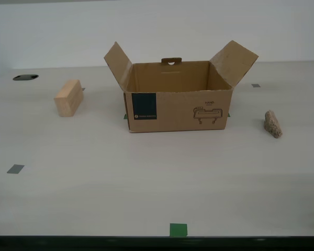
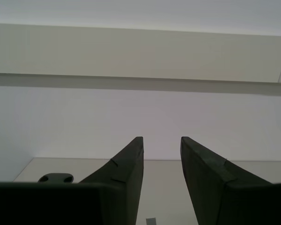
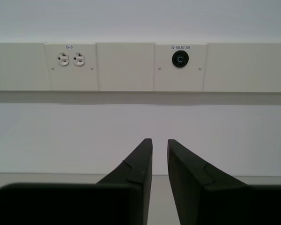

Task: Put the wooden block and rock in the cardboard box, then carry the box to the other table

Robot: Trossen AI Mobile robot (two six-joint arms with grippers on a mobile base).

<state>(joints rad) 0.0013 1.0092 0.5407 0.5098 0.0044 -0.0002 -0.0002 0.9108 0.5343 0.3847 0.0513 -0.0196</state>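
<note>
The cardboard box (image 1: 178, 107) stands open in the middle of the beige table, side flaps spread, with nothing seen inside it. The wooden block (image 1: 69, 98) lies on the table toward the exterior view's left, apart from the box. The rock (image 1: 273, 124) rests toward the exterior view's right, also clear of the box. Neither arm appears in the exterior view. My first gripper (image 3: 159, 140) faces a wall, fingers almost together and empty. My second gripper (image 2: 161, 138) also faces the wall, with a wider gap and nothing held. The other table is out of view.
Grey tape squares (image 1: 15, 169) and a green one (image 1: 178, 229) mark the tabletop (image 1: 146, 178). A black round grommet (image 1: 25, 77) sits at the far edge on the exterior view's left. A wall panel with outlets (image 3: 69, 59) faces the first wrist camera.
</note>
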